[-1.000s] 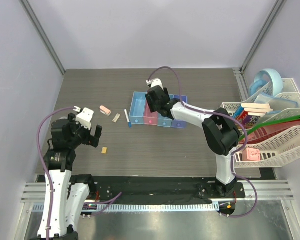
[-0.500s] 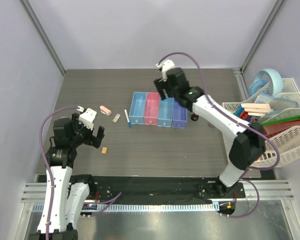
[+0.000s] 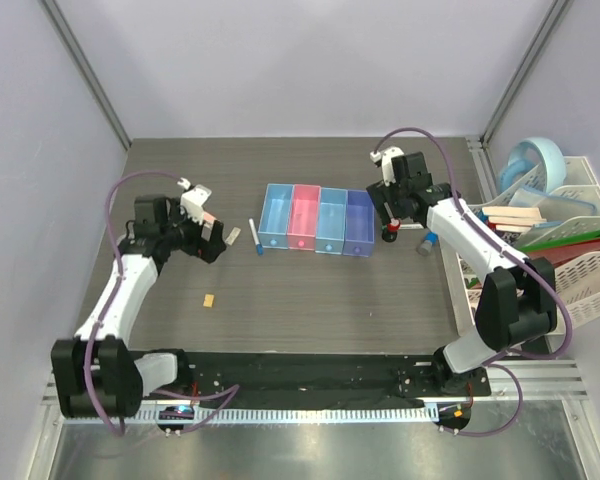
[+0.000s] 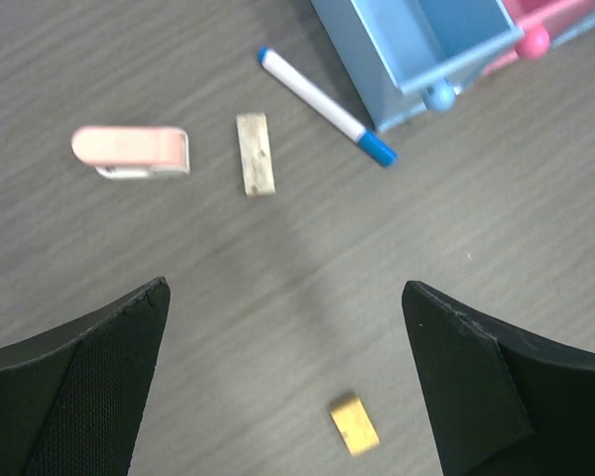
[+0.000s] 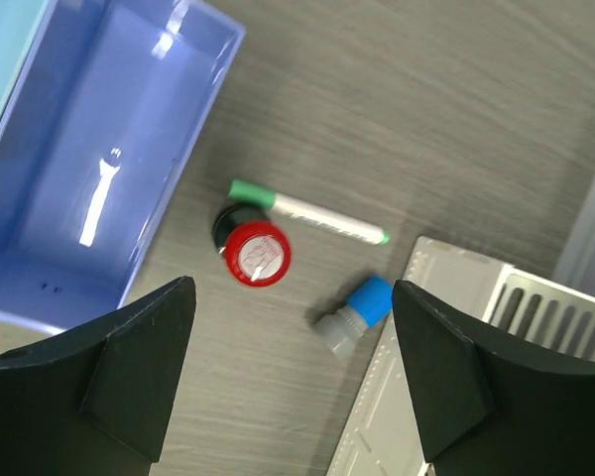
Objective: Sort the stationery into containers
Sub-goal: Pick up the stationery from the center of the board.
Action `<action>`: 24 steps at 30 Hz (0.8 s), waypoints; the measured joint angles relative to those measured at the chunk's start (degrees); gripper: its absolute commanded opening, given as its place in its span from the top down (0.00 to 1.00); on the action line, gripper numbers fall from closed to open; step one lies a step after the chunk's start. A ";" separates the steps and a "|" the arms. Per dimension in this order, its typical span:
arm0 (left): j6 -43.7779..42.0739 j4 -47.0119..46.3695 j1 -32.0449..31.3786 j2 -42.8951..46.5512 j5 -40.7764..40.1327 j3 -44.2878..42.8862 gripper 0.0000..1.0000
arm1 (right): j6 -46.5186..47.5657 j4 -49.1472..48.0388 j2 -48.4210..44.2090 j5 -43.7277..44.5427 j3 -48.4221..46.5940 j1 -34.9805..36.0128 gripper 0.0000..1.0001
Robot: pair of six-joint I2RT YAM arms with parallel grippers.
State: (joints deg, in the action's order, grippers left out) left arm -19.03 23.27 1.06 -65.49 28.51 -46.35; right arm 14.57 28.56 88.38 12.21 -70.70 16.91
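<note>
The left gripper [image 4: 286, 288] is being held wide open, nothing between its jaws, over the left part of the table [image 3: 310, 290]. Beneath it the pink stapler [image 4: 131, 149], the tan block [image 4: 255, 154] and the blue-capped pen [image 4: 325, 107] are lying apart from one another, the pen nearest the light blue end bin [image 4: 377, 61]. The right gripper [image 5: 293, 288] is likewise being held wide and empty towards the table's right edge, above the red-capped bottle [image 5: 255, 248]. The bottle is standing near the darker blue bin [image 5: 99, 169], just beside the green-tipped pen [image 5: 307, 211].

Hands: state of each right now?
Left hand: open, holding nothing.
Right hand: open, holding nothing.
</note>
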 measured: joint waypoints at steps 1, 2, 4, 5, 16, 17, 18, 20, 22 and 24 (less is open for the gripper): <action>0.57 -1.07 -0.57 -1.81 -0.09 -0.94 0.00 | 0.07 0.31 -0.07 -0.72 0.46 0.00 0.14; 1.05 -2.82 -1.22 -4.26 -0.48 -2.47 0.00 | 0.09 0.44 -0.26 -1.66 1.18 0.00 0.15; 1.75 -5.40 -2.73 -7.30 -1.01 -4.17 0.00 | 0.07 0.74 -0.70 -3.17 2.16 0.00 0.15; 2.14 -6.88 -3.72 -8.92 -1.29 -5.11 0.00 | 0.07 0.81 -0.81 -3.74 2.47 -0.04 0.15; 2.69 -15.76 -11.34 -19.98 -6.51 -7.13 0.00 | 0.33 0.94 3.04 -10.01 4.46 -2.54 0.25; 2.67 -16.37 -11.80 -20.85 -6.86 -7.23 0.00 | 0.31 0.94 3.72 -10.10 4.48 -2.73 0.25; 2.64 -17.00 -12.31 -21.97 -7.28 -7.58 0.00 | 0.31 0.92 4.28 -10.21 4.48 -2.80 0.25; 2.60 -17.99 -13.18 -24.22 -8.22 -8.33 0.00 | 0.33 0.87 4.87 -10.40 4.52 -2.86 0.25; 2.54 -18.78 -13.84 -25.94 -9.25 -8.87 0.00 | 0.42 0.63 4.94 -10.58 4.66 -2.91 0.25; 2.43 -19.76 -14.36 -27.28 -10.14 -9.05 0.00 | 0.66 0.33 4.94 -10.73 4.66 -3.13 0.25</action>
State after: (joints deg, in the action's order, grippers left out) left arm -16.60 3.51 -13.30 -92.77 18.37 -55.40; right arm 15.22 28.88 93.32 1.48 -66.04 13.78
